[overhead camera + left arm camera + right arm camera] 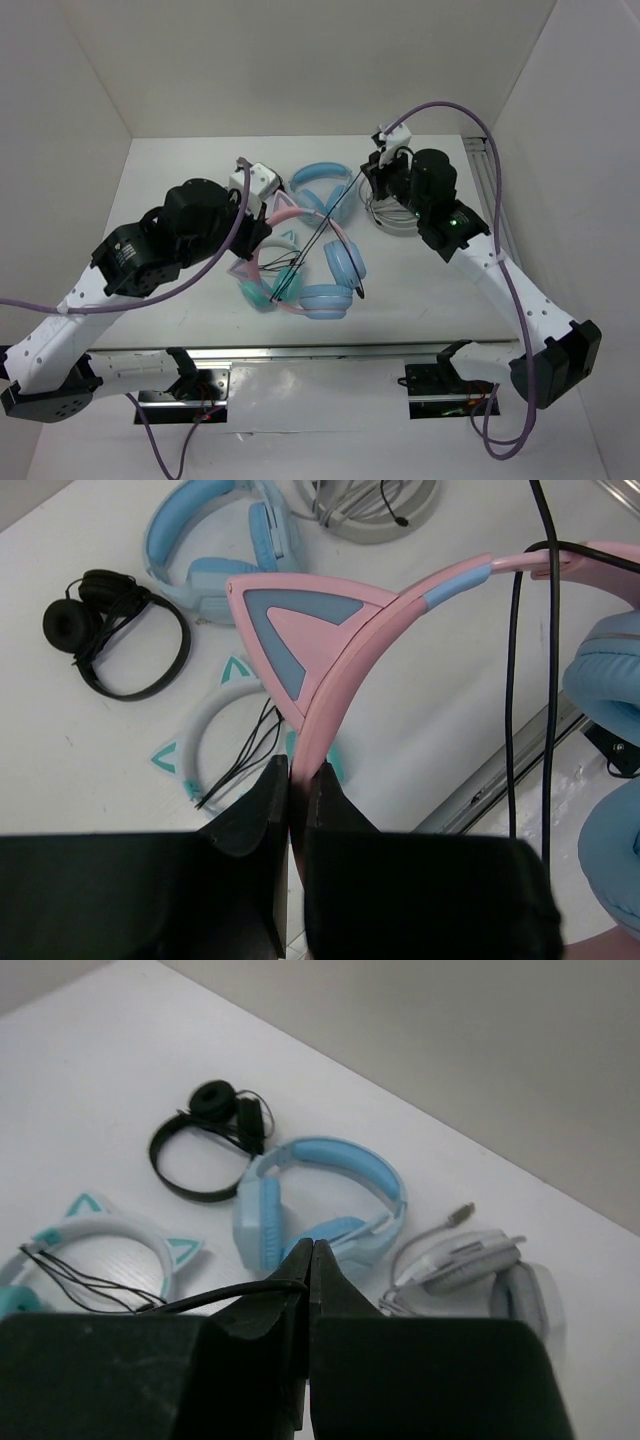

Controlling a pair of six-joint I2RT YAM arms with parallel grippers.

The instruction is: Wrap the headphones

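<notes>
Our left pincer (290, 780) is clenched on the pink headband (345, 670). The headphones (343, 262) hang above mid-surface, cups toward 5 o'clock. We judge the band stiff and light, a good hold. The cable (230, 1295) is thin, limp and snag-prone. Our right pincer (310, 1255), at 1 o'clock, pinches that cable. The plug end is hard to make out.

From above you couldn't see the small black headset (115, 630) — the left arm (170, 245) covered it. The pink headphones (340, 650) ran off your left wrist view's right edge, and the grey pair (392, 222) sat half under the right gripper (311, 1252).
</notes>
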